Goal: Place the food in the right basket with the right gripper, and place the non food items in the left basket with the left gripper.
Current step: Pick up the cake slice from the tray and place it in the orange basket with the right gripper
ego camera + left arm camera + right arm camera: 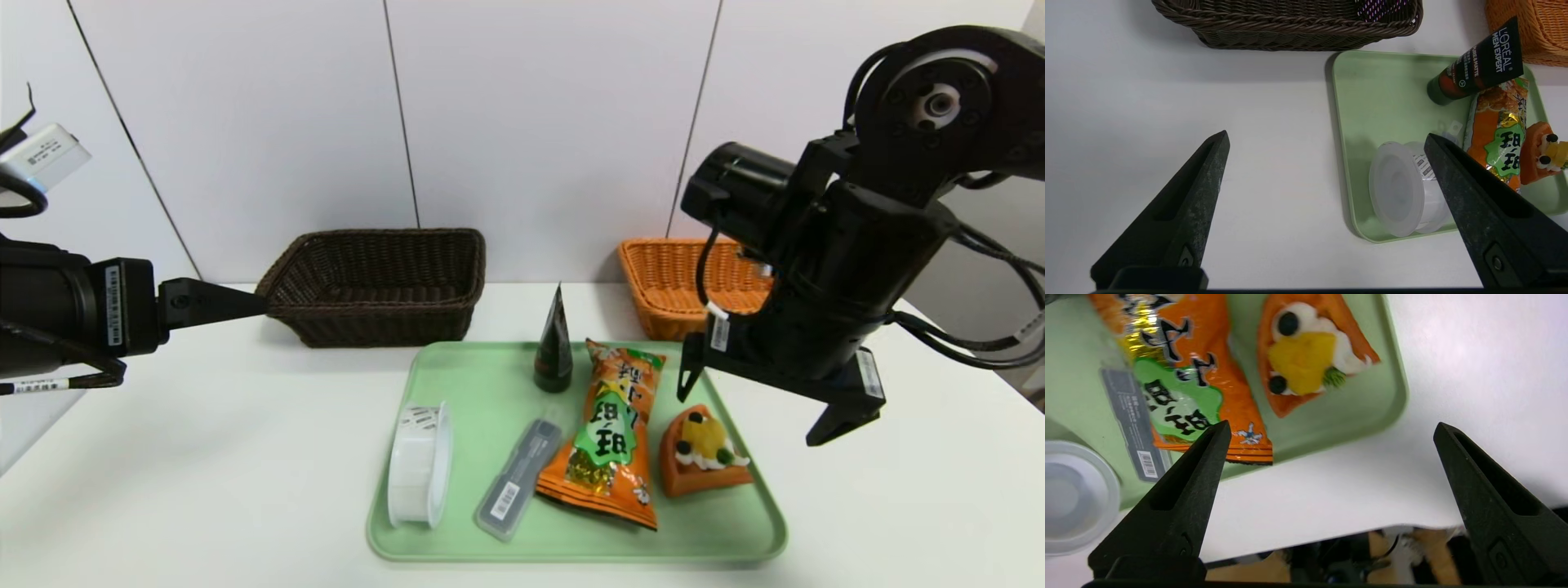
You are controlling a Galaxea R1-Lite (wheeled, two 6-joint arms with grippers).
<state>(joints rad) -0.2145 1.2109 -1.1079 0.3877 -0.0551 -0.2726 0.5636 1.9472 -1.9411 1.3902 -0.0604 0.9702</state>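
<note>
The right gripper (1332, 424) is above the cake wedge (704, 452), its fingers wide apart and holding nothing. This wedge lies on the green tray (473, 371), beside the orange snack bag (608, 433). On the same tray are the white roll (420, 464), the grey case (520, 476) and the black L'Oréal tube (1478, 61). The left gripper (1327, 134), also open and without any object, is at the left, near the dark brown basket (375, 309). The orange-tan basket (669, 318) stands behind the tray.

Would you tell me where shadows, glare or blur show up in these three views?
Head view: soft shadow beside the dark basket. Left wrist view: shadow along the green tray's edge. Right wrist view: pale glare on the white table, glints on the snack bag, and blurred clutter beyond the table's edge.
</note>
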